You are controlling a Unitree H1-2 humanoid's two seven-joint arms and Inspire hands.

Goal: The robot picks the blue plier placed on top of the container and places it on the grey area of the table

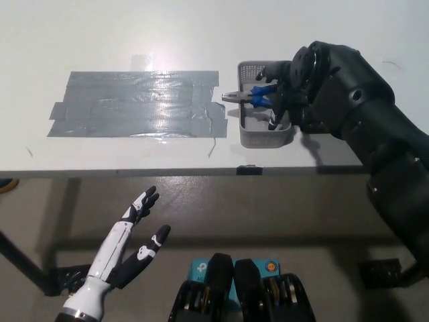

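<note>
The blue plier (pixel 258 95) lies across the top of the grey mesh container (pixel 263 137), its metal nose sticking out over the left rim. My black right hand (pixel 281 94) comes in from the right and sits over the handles, fingers spread open on both sides of them. The plier still rests on the container. The grey taped area (pixel 137 104) lies on the white table (pixel 100 40) just left of the container. My white left hand (pixel 131 238) hangs open below the table's front edge at the lower left.
The container stands close to the table's front edge (pixel 201 171). A small dark clip (pixel 248 168) sits on that edge below the container. A loose thread (pixel 212 147) lies by the tape's right end.
</note>
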